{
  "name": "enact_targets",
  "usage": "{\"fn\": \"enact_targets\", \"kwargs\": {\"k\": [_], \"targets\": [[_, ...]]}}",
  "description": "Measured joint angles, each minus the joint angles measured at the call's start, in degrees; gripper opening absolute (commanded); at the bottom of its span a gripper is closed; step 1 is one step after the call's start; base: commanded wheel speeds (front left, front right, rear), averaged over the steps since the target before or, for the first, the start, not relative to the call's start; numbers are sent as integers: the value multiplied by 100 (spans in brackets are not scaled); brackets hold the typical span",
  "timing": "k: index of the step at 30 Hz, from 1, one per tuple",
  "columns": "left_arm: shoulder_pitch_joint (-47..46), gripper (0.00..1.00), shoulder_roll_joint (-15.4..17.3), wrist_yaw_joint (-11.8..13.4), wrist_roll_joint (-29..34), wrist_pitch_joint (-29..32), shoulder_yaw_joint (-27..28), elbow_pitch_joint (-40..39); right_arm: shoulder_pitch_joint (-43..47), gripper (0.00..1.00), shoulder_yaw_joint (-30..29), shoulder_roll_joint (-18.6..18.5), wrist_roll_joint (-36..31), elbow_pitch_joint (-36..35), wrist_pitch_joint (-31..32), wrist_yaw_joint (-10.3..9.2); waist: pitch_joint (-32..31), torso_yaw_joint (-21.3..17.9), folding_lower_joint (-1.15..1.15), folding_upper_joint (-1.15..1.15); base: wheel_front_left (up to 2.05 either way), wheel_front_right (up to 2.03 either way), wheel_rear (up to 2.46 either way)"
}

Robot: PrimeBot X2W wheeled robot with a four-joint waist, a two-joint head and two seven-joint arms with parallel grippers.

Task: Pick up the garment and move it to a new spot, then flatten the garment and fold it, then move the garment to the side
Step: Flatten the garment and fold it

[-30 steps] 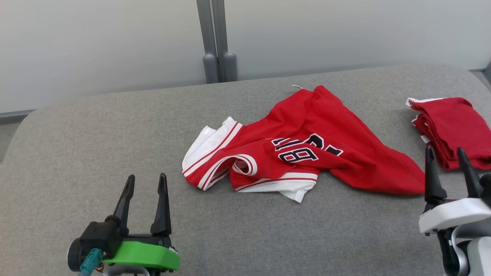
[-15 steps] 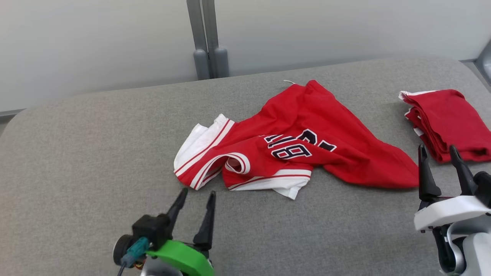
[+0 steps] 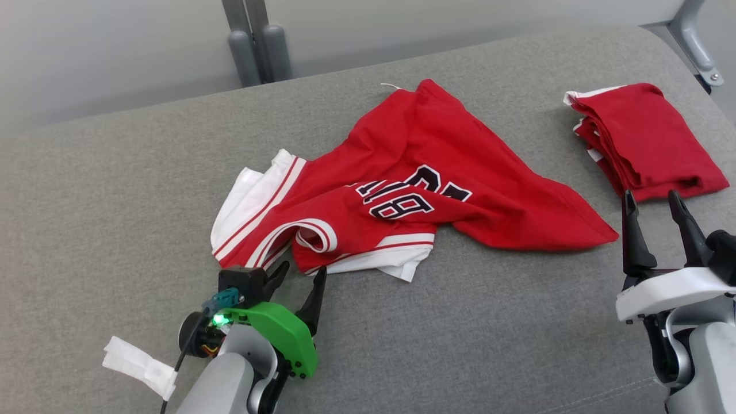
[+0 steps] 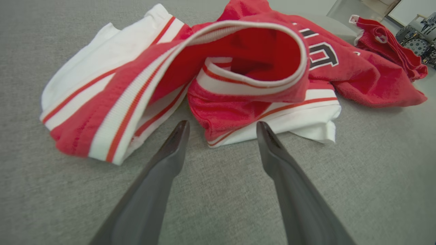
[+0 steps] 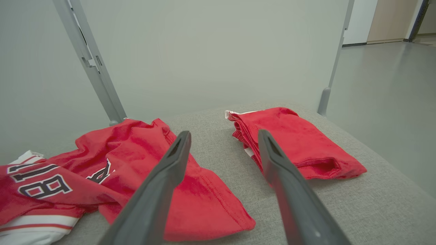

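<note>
The garment [image 3: 414, 172] is a crumpled red jersey with white trim and dark lettering, lying mid-table; it also shows in the left wrist view [image 4: 238, 68] and the right wrist view [image 5: 136, 160]. My left gripper [image 3: 302, 275] stands open just short of the jersey's near white-trimmed edge, with nothing between its fingers [image 4: 221, 126]. My right gripper [image 3: 652, 198] is open above the table, right of the jersey's hem and near a folded red pile; its fingers frame bare table [image 5: 223, 136].
A folded red garment pile [image 3: 638, 138] lies at the back right, also in the right wrist view [image 5: 299, 146]. The grey padded table [image 3: 115, 201] stretches left. Grey posts [image 3: 253, 40] stand behind it. A white tape tag [image 3: 138, 359] hangs from my left arm's cable.
My left gripper has moved right and forward to the jersey's near edge. The head camera has shifted, so the whole scene sits further left and higher. The right gripper has hardly moved.
</note>
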Motion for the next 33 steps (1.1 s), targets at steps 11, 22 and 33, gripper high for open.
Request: {"fn": "enact_targets", "kwargs": {"k": [11,22,33], "targets": [[-561,0,2,-22,-397,-388,-431,1017,-110,100,19,-34,4,186,-70,0,214,-150,0,0,0,0,0],[-442,0,223,-27,-1109,-668,-1165,499,-60,100,43,-57,-100,333,-120,0,-57,334,0,0,0,0,0],[403,0,900,290,-1340,-302,-1106,-1239,90,100,18,-33,-98,319,-19,0,-299,1062,0,0,0,0,0]]}}
